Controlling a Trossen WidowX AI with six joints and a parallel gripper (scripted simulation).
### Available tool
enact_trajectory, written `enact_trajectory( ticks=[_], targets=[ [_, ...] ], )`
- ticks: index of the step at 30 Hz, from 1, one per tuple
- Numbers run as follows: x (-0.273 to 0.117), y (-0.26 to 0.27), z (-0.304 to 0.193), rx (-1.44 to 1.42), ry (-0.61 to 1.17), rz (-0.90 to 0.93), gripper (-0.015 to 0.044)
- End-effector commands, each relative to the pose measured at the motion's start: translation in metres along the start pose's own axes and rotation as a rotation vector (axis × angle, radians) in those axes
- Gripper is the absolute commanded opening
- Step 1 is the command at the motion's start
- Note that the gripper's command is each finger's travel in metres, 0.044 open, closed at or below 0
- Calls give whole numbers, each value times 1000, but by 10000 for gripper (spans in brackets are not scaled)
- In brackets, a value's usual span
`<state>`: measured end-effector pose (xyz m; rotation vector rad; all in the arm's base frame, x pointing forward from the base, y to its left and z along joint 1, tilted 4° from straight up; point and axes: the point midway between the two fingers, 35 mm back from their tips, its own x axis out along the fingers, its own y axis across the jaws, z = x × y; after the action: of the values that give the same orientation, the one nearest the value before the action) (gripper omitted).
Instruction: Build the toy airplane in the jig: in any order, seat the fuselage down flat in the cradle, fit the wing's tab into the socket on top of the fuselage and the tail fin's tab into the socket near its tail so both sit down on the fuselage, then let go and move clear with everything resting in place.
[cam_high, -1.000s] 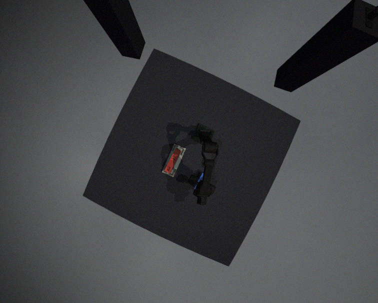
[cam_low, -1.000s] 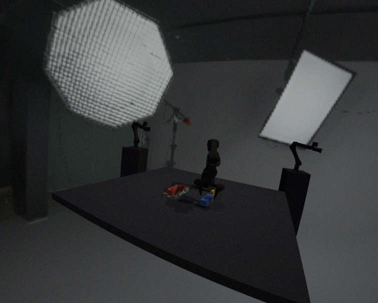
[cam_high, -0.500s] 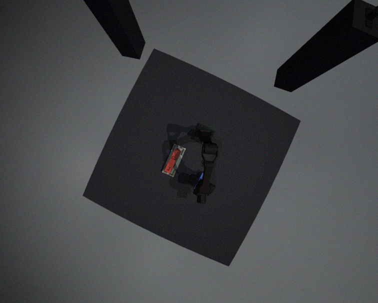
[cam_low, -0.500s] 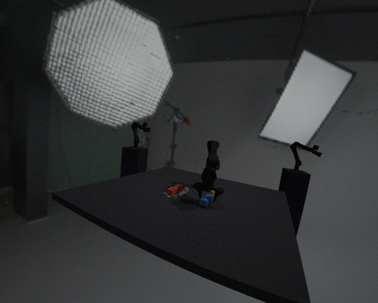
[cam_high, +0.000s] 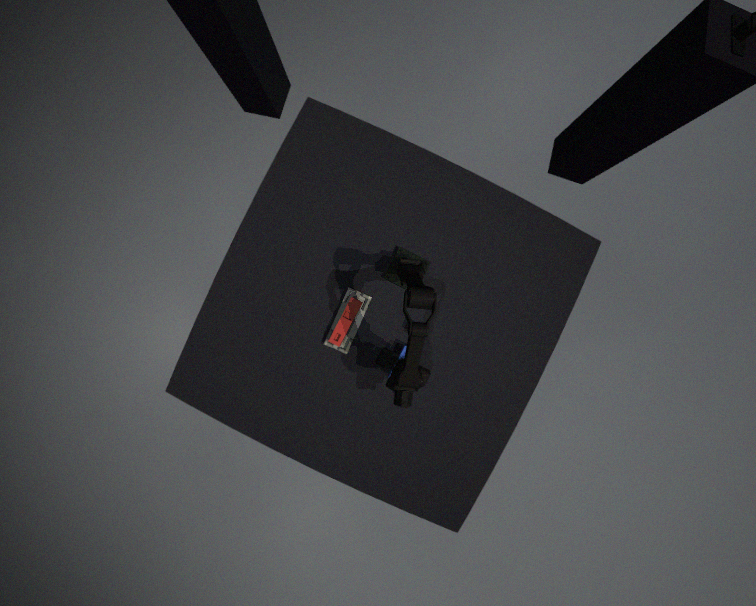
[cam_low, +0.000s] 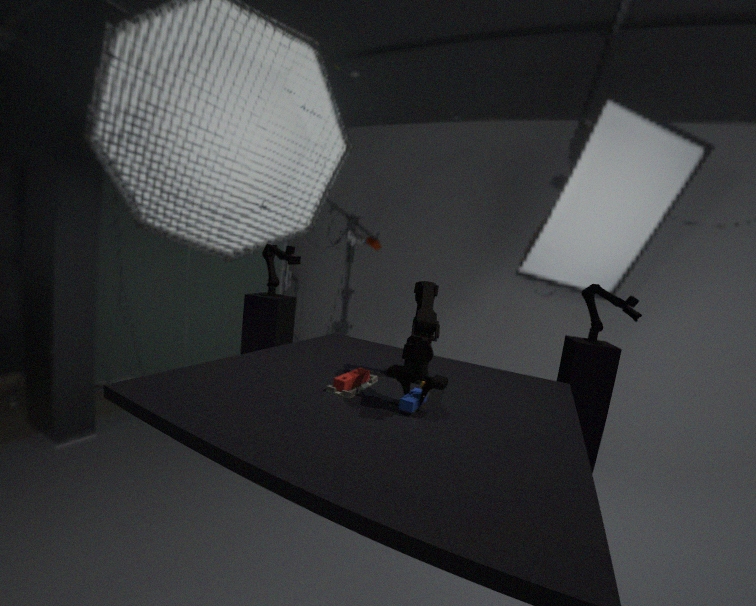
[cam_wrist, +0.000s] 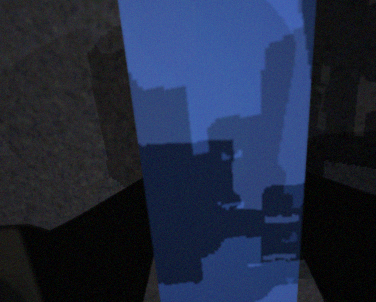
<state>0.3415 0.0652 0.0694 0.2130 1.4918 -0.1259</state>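
Note:
The red fuselage (cam_high: 345, 317) (cam_low: 350, 378) lies in the grey jig cradle (cam_high: 330, 344) (cam_low: 366, 384) near the middle of the dark table (cam_high: 454, 441) (cam_low: 454, 498). The blue wing (cam_wrist: 215, 95) (cam_low: 410, 402) (cam_high: 396, 350) lies flat on the table to the right of the jig. My gripper (cam_wrist: 218, 182) (cam_low: 418, 386) (cam_high: 397, 366) is low over it. In the wrist view the dark fingers press against both long edges of the wing, so the gripper is shut on it. I cannot make out the tail fin; the arm hides that spot.
Two dark pedestals (cam_low: 267, 321) (cam_low: 589, 378) with small camera arms stand beyond the table's far edges. They show as dark bars in the overhead view (cam_high: 233, 56) (cam_high: 643, 107). Large studio lights hang behind.

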Motion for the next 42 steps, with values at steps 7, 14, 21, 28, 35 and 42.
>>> enact_trajectory(
  ticks=[7, 14, 21, 28, 35, 42],
  targets=[
    [-12, 0, 6, -7, -43, 8, 0],
    [-29, 0, 10, -11, -57, 10, 0],
    [-50, 2, 11, -7, -45, 8, 0],
    [-72, 2, 10, -4, -32, 6, 0],
    [-94, 2, 7, 0, -20, 3, 0],
    [-116, 1, 3, 3, -7, 1, 0]
  ],
)
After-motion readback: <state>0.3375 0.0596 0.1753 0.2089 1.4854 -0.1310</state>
